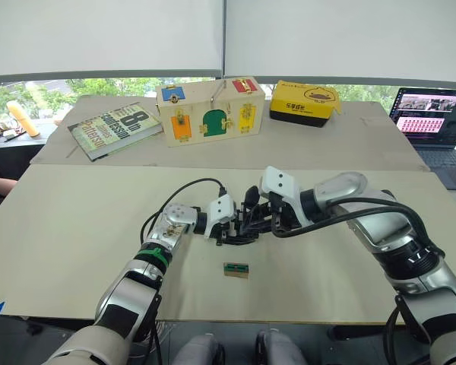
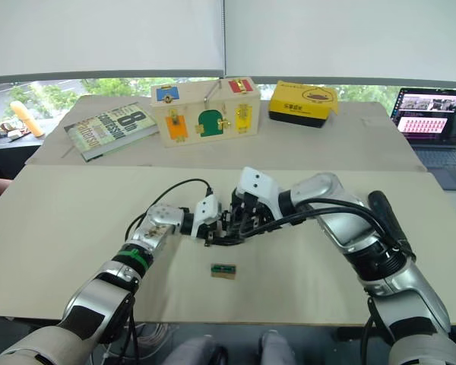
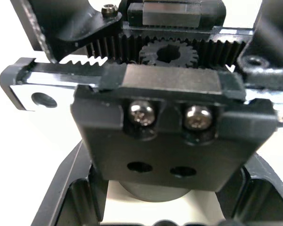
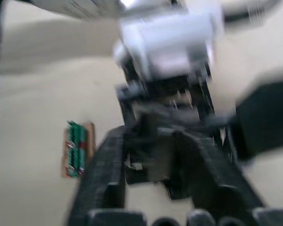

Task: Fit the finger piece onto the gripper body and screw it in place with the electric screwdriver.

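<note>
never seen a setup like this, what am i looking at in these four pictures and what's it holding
This is a humanoid robot with two arms, seen through its own cameras. Two pictures come from the head, looking down over the arms; the other two come from a camera on each wrist.

The left gripper and the right gripper meet over a beige table, with a black mechanical part, the gripper body, between them. The left wrist view shows it up close: a toothed rack, a small gear and two screws. The left jaws are clamped on the black part; whether the right jaws are clamped is hard to tell.

A small green block lies near the front edge. Farther back are a book, a wooden box with coloured doors, a yellow box and a laptop.
</note>
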Controlling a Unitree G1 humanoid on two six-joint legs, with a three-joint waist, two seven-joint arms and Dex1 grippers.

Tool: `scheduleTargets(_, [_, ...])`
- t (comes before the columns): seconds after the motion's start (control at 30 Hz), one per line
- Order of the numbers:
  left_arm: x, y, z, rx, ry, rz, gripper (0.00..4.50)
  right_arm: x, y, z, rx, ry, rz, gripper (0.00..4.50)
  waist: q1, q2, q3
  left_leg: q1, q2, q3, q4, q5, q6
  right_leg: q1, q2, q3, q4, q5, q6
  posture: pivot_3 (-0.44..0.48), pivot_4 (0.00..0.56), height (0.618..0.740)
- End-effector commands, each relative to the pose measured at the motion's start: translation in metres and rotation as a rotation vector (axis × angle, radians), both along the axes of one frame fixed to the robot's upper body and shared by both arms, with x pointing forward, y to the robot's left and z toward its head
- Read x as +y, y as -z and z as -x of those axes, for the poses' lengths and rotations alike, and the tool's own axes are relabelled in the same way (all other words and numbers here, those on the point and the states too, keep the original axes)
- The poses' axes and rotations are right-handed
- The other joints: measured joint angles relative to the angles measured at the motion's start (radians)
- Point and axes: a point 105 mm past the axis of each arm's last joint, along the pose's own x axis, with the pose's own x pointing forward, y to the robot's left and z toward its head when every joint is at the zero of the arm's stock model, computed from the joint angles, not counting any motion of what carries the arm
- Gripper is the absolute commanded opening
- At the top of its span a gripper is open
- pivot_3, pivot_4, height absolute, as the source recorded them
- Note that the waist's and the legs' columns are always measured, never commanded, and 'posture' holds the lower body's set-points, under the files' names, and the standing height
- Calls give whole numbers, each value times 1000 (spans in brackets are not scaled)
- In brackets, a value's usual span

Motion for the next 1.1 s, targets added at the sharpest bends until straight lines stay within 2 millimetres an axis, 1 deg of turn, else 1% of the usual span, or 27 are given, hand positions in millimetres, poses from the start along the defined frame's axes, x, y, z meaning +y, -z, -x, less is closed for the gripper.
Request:
scheduleTargets(0.03, [0, -17, -7, -65, -3, 21, 2361, -3, -26, 7, -76, -11, -39, 3088, -1, 0, 0, 0, 0, 0, 0, 0, 0, 0, 0, 0, 0, 0, 0, 0, 150, 740])
scheduleTargets(0.27, [-2, -15, -6, -58, 3, 24, 2361, -15, -23, 9, -91, 16, -22, 3088, -4, 0, 0, 0, 0, 0, -1, 0, 0, 1, 0, 0, -2, 0, 0, 0, 150, 740])
scheduleTargets(0.37, [-1, -11, -5, -43, 3, 8, 2361, -28, -22, 14, -101, 12, 7, 3088, -2, 0, 0, 0, 0, 0, -1, 0, 0, 1, 0, -1, -2, 0, 0, 0, 150, 740])
scheduleTargets(0.43, [3, -8, -4, -13, -3, 1, 3393, -41, -23, 18, -99, 28, 22, 3088, -1, -1, 1, 0, 0, 0, -1, 0, 0, 1, 0, 0, -2, 0, 0, 0, 150, 740])
scheduleTargets(0.47, [7, -7, -3, -8, -3, -4, 3628, -48, -25, 21, -104, 44, 28, 3088, 1, -1, 1, 0, 0, 0, -1, 0, 0, 1, 0, -1, -2, 0, 0, 0, 150, 740])
scheduleTargets(0.5, [10, -6, -3, -8, -8, -8, 4094, -54, -26, 22, -109, 60, 32, 3088, 1, -1, 1, 0, 0, 0, -1, 0, 0, 1, 0, -1, -2, 0, 0, 0, 150, 740])
scheduleTargets(0.53, [15, -6, -3, 1, -24, -5, 4442, -62, -29, 24, -102, 92, 34, 3088, 0, -1, 1, 0, 0, 0, -1, 0, 0, 1, 0, -1, -2, 0, 0, 0, 150, 740])
scheduleTargets(0.57, [21, -6, -4, 7, -39, -4, 4442, -70, -32, 25, -87, 129, 34, 3088, -1, -1, 1, 0, 0, 0, -1, 0, 0, 1, 0, -1, -3, 0, 0, 0, 150, 740])
scheduleTargets(0.6, [28, -7, -3, 8, -52, -4, 4500, -78, -34, 28, -65, 166, 33, 3644, -2, -1, 1, 0, 0, 0, -2, 0, 0, 1, 0, 0, -3, 0, 0, 0, 150, 740])
scheduleTargets(0.63, [36, -9, -3, 9, -64, -3, 4500, -86, -37, 30, -47, 197, 37, 3882, -3, -1, 1, 0, 0, 0, -2, 0, 0, 1, 0, 0, -3, 0, 0, 0, 150, 740])
scheduleTargets(0.67, [45, -12, -1, 15, -74, 3, 4500, -98, -37, 32, -30, 241, 53, 4272, -4, -1, 1, 0, 1, 0, -2, 0, 0, 1, 0, 0, -3, 0, 0, 0, 150, 740])
scheduleTargets(0.7, [53, -18, 2, 24, -81, 13, 4500, -112, -37, 33, -16, 293, 77, 4469, -4, 0, 1, 0, 1, 0, -2, 0, 0, 1, 0, 0, -3, 0, 0, 0, 150, 740])
scheduleTargets(0.73, [62, -27, 7, 33, -81, 22, 4500, -130, -36, 31, -1, 372, 103, 4469, -4, 0, 1, 0, 1, 0, -3, 0, 0, 1, 0, 0, -3, 0, 0, 0, 150, 740])
scheduleTargets(0.77, [72, -45, 15, 49, -68, 42, 4500, -157, -33, 27, 27, 500, 137, 4469, -6, 0, 1, 0, 2, 0, -3, 0, 0, 1, 0, 0, -3, 0, 0, 0, 150, 740])
scheduleTargets(0.8, [77, -64, 25, 62, -51, 61, 4500, -182, -30, 24, 50, 618, 168, 4469, -8, 0, 3, 0, 2, 0, -4, 0, 0, 1, 1, 0, -4, 0, 0, 0, 150, 740])
scheduleTargets(0.83, [80, -83, 37, 73, -25, 74, 4500, -209, -26, 21, 66, 744, 204, 4469, -7, -1, 4, 0, 2, 0, -5, 0, 0, 1, 1, 1, -4, 0, 0, 0, 150, 740])
scheduleTargets(0.87, [80, -94, 46, 84, -7, 78, 4500, -226, -24, 21, 74, 819, 227, 4469, -6, 0, 4, 1, 2, 0, -5, 0, 0, 2, 1, 1, -4, 0, 0, 0, 150, 740])
scheduleTargets(0.9, [80, -110, 56, 86, 18, 86, 4500, -245, -22, 18, 63, 900, 254, 4469, -2, 1, 5, 0, 2, 0, -4, -1, 0, 2, 0, 1, -5, 0, 0, 0, 150, 740])
scheduleTargets(0.93, [79, -127, 66, 82, 44, 98, 4500, -262, -20, 16, 55, 971, 285, 4469, 1, 2, 5, 1, 1, 0, -4, -3, -5, 2, 0, 2, -5, 0, 0, 0, 150, 740])
scheduleTargets(0.97, [78, -139, 74, 81, 62, 106, 4500, -274, -18, 15, 51, 1018, 306, 4469, 4, 2, 5, 2, 1, 0, -5, -3, -5, 4, 0, 3, -6, 0, 0, 0, 150, 740])
scheduleTargets(1.0, [76, -146, 79, 83, 72, 111, 4500, -282, -17, 14, 49, 1046, 319, 4469, 5, 3, 5, 3, 1, 0, -5, -3, -5, 4, 0, 3, -6, 0, 0, 0, 150, 740])
scheduleTargets(1.03, [74, -161, 85, 72, 93, 129, 4500, -290, -16, 10, 46, 1086, 318, 4469, 4, 3, 5, 3, 1, 0, -5, -3, -5, 4, 0, 3, -5, 0, 0, 0, 150, 740])
scheduleTargets(1.07, [72, -174, 91, 62, 112, 142, 4500, -296, -14, 7, 44, 1116, 314, 4469, 1, 4, 6, 3, 1, 0, -5, -3, -5, 4, 0, 3, -5, 0, 0, 0, 150, 740])
scheduleTargets(1.1, [71, -183, 95, 57, 124, 150, 4500, -300, -13, 4, 44, 1136, 311, 4469, -3, 4, 6, 3, 1, 1, -5, -3, -5, 4, 1, 4, -5, 0, 0, 0, 150, 740])
